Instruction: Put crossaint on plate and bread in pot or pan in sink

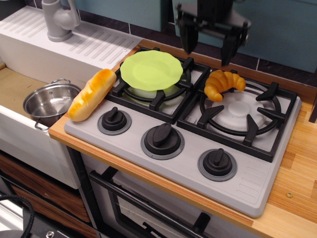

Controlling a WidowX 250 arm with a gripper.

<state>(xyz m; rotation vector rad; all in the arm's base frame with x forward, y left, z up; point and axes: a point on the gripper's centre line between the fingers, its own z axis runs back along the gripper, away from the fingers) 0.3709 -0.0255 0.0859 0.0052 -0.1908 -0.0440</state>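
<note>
The golden-orange crossaint [224, 84] lies on the left rim of the right burner. The lime-green plate [151, 70] rests on the left burner grate. The long yellow-orange bread [92, 94] lies slanted on the stove's left edge, its lower end over the sink side. The shiny steel pot [49, 103] stands in the sink [15, 87], empty. My gripper [207, 47] hangs above the back of the stove, above and slightly behind the crossaint, jaws open and empty.
A grey faucet [58, 20] stands on the white drainboard at the back left. Three black knobs [162, 138] line the stove front. Wooden counter [297, 183] lies to the right.
</note>
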